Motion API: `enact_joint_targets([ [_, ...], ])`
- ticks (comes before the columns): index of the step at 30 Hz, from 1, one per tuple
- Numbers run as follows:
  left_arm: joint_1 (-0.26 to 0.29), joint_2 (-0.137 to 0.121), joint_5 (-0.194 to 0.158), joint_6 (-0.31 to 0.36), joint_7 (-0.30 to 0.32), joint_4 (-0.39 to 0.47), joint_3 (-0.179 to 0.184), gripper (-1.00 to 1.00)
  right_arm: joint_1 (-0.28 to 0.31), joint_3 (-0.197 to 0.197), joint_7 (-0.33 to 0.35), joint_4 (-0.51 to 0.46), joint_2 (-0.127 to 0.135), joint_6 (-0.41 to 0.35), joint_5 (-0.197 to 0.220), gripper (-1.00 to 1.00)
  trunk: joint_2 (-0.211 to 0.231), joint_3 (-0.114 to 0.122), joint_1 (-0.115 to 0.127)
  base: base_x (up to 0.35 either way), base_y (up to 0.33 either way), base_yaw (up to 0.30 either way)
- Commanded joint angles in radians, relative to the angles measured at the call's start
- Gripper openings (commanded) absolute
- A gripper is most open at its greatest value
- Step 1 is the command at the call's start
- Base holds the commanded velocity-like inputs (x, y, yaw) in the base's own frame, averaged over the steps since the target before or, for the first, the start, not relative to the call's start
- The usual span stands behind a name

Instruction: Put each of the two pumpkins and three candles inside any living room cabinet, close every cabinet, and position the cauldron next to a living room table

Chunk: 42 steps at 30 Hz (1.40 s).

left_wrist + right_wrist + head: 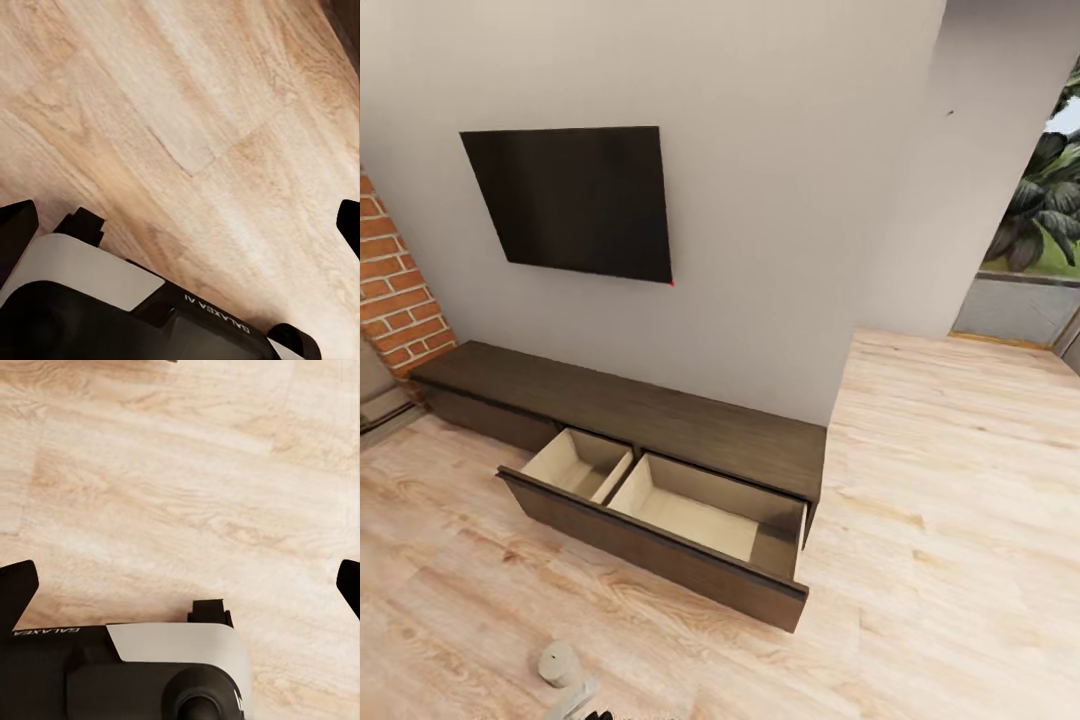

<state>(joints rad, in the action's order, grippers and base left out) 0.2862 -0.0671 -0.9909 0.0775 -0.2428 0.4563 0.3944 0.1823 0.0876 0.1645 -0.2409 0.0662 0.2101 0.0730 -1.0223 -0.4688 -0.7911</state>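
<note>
Both grippers hang open, fingertips at frame edges: left gripper [180, 221], right gripper [180, 581], pointing down.

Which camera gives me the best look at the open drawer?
The head view: the drawer of the cabinet is pulled out, its pale inside bare as far as it shows. Both wrist views face the wood floor, with only a dark edge of the drawer at the border.
</note>
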Motion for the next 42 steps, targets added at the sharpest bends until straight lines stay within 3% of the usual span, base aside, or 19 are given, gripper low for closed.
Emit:
enact_joint_targets([
  [1,0.001,-0.001,-0.006,0.002,-0.009,0.002,0.008,1.00,0.000,0.007,0.010,0.001,0.000,0.002,0.007,1.00,-0.001,-0.001,0.000,0.000,0.000,0.276],
  [10,0.001,0.000,-0.006,-0.035,0.001,0.003,0.011,1.00,0.000,0.007,0.010,0.002,-0.001,0.002,0.006,1.00,-0.001,-0.001,0.000,0.000,0.000,0.276],
  [25,0.001,0.000,-0.006,-0.044,0.002,0.004,0.014,1.00,0.001,0.007,0.009,0.002,-0.012,0.002,0.005,1.00,-0.001,-0.001,0.000,-0.007,0.006,0.276],
  [42,0.001,0.012,-0.002,-0.045,0.002,0.003,0.018,1.00,0.001,0.007,0.009,-0.001,-0.013,0.002,0.005,1.00,-0.001,-0.001,0.000,-0.201,0.175,0.276],
])
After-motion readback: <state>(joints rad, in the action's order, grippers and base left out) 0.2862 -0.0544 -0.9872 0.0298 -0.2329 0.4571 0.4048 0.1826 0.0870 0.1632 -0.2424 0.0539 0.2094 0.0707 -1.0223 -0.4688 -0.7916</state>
